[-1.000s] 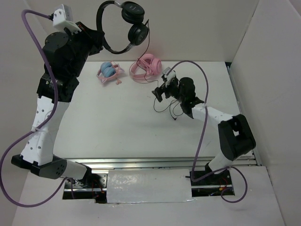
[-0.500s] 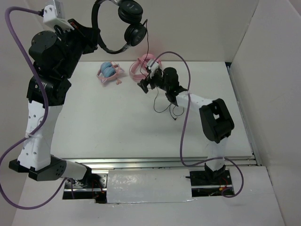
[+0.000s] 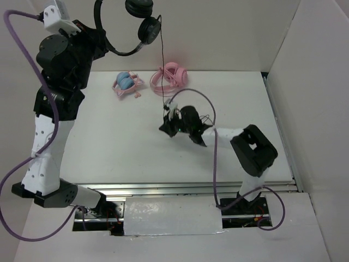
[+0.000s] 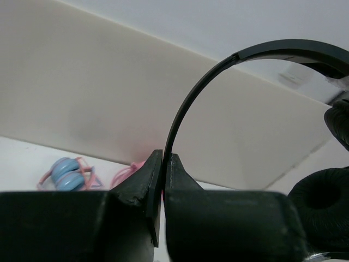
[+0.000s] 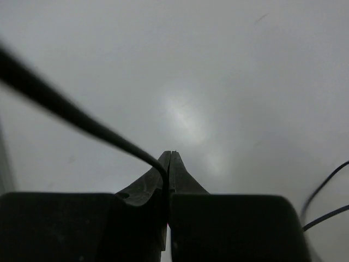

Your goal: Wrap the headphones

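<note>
step: pull the cable straight for winding | left end effector point(image 4: 163, 159) pinches the headphones point(image 3: 147, 30) by the headband point(image 4: 188, 98), high over the counter point(image 3: 109, 147) | right end effector point(image 5: 169, 158) pinches the cable point(image 3: 163, 71) low down | next, I think: loop cable round the headband, keep it tight

The headphones' point(image 3: 148, 30) headband point(image 4: 185, 103) is smooth, semi-gloss black plastic. The ear pad point(image 4: 322, 196) is matt and finely grained. The cable point(image 5: 54, 106) looks smooth and rubbery. The left gripper point(image 4: 163, 155) and right gripper point(image 5: 170, 155) are matt black plastic. The table point(image 3: 109, 142) is smooth matt white. At its 12 o'clock, the pink headphones point(image 3: 177, 73) are glossy plastic.
</note>
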`<state>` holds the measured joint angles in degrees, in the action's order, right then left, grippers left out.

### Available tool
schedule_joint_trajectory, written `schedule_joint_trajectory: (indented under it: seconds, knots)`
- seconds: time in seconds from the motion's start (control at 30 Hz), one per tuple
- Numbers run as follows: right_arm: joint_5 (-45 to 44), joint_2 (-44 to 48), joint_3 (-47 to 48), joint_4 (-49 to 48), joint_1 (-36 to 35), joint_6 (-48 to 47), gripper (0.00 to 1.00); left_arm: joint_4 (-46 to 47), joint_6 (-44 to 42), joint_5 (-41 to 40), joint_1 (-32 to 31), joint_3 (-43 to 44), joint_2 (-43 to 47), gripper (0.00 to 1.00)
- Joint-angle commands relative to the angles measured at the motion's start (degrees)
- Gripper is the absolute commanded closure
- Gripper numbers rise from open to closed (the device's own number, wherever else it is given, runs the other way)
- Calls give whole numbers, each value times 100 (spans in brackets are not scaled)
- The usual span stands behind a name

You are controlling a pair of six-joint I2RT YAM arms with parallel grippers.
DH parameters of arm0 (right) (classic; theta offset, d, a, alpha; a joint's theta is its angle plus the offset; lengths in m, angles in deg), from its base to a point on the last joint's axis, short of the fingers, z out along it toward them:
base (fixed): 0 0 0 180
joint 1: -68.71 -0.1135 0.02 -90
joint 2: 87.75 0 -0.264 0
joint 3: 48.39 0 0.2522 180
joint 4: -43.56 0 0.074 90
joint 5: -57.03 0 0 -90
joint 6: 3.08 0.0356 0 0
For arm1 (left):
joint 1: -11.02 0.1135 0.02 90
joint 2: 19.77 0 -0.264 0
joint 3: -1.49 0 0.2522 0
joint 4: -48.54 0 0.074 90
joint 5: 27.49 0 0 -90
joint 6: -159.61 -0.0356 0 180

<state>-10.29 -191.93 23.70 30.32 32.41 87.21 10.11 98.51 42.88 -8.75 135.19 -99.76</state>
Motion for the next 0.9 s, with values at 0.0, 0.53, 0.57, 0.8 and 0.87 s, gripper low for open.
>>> schedule_joint_trajectory:
  seconds: [0.0,0.53,0.57,0.8,0.87]
  knots:
    - [-903,1188,-986,-264,-729,647,100,401,282,-1172,-9,12,-638,100]
    - [-5694,3176,1962,5776,-2603,-415,100,3564,-683,-280,-361,-4064,-800,100]
    - [-5730,3132,2277,5907,-2559,-625,100,3818,-998,-95,-422,-4423,-721,100]
    - [-5187,2816,3132,6031,-1584,-1583,100,4610,-1958,1188,-669,-5998,8,100]
    - [-5028,2623,3385,6110,-1094,-1690,100,4768,-2213,2064,-695,-6558,385,100]
